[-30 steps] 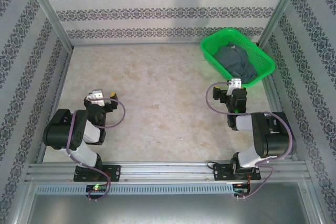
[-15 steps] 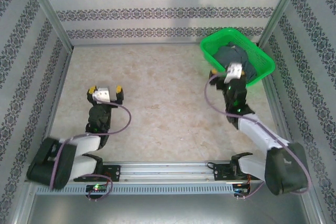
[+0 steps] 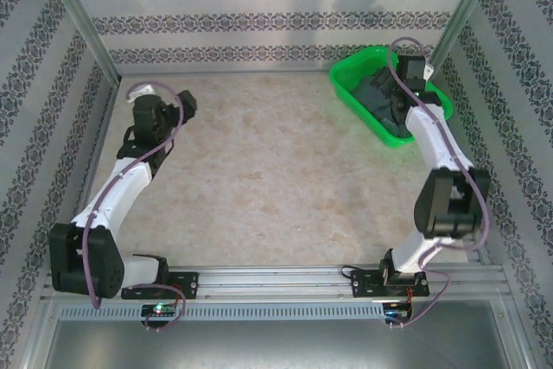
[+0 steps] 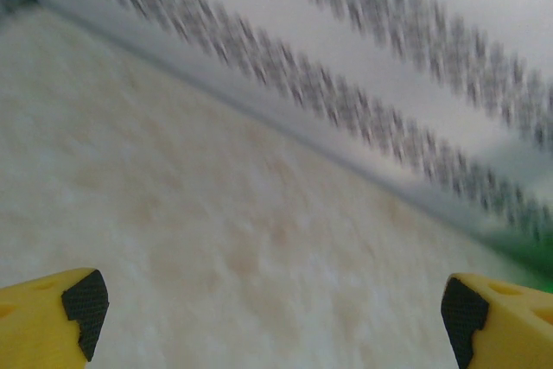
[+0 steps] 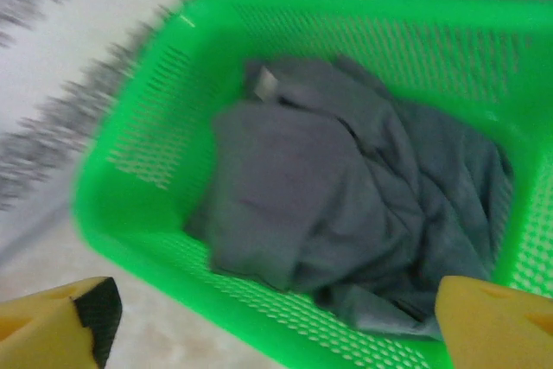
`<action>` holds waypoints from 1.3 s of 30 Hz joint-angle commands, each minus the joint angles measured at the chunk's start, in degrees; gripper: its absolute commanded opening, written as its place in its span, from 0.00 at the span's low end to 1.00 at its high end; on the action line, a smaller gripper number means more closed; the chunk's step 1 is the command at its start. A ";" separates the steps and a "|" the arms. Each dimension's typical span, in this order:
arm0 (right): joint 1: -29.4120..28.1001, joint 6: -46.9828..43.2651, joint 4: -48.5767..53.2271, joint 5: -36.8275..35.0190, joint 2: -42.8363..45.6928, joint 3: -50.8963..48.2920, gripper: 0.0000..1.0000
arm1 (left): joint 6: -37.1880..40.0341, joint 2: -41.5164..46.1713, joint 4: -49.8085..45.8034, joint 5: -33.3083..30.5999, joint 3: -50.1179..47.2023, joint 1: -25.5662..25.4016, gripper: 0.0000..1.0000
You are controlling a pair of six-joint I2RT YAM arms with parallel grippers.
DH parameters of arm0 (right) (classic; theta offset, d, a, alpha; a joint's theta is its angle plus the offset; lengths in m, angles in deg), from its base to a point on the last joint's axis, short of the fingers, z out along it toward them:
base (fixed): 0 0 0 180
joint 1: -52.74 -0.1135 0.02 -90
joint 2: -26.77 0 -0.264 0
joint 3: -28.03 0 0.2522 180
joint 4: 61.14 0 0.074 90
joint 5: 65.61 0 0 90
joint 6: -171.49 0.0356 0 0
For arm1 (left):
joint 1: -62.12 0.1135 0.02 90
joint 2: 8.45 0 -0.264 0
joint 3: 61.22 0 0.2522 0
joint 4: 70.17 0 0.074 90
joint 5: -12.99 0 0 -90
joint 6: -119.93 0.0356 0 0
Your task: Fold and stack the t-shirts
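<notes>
left fingers (image 4: pixel 54 313): released, wide apart above the counter (image 4: pixel 216 239) | right fingers (image 5: pixel 492 317): released, hovering over the green basket (image 5: pixel 138 162) | t-shirt (image 5: pixel 346 205): crumpled inside the basket, at far right corner

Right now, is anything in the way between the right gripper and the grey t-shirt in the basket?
Nothing visible. The right gripper hangs open over the green basket, and the t-shirt lies bunched inside it, uncovered.
</notes>
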 commanded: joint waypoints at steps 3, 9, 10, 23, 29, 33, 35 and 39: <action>2.27 1.69 13.01 3.48 -11.34 9.82 0.89 | -0.87 -0.57 -14.85 9.56 5.05 -7.22 1.00; 2.45 -0.95 15.89 8.06 -24.42 19.17 0.81 | -2.91 1.22 -14.68 10.45 4.13 -12.71 1.00; 2.44 -0.68 16.32 8.48 -26.02 20.31 0.81 | -3.31 1.34 -14.92 10.57 4.17 -13.11 0.99; 2.20 0.01 3.28 8.32 -19.26 16.12 0.00 | -5.03 3.78 -12.39 12.75 3.56 -14.56 0.72; -1.89 -5.04 -4.00 -2.13 0.80 10.98 0.00 | -5.38 3.77 -10.75 12.44 3.35 -15.02 0.65; -6.43 -8.03 -4.04 -7.15 10.96 14.60 0.00 | -6.03 3.62 -10.69 9.86 3.64 -15.11 0.61; -10.42 -10.30 -4.25 -9.53 13.95 17.30 0.00 | -5.79 3.86 -10.75 8.33 4.10 -15.13 0.60; -22.39 -14.62 -3.82 -14.51 15.91 22.55 0.00 | -5.74 5.49 -13.89 1.97 5.22 -15.04 0.60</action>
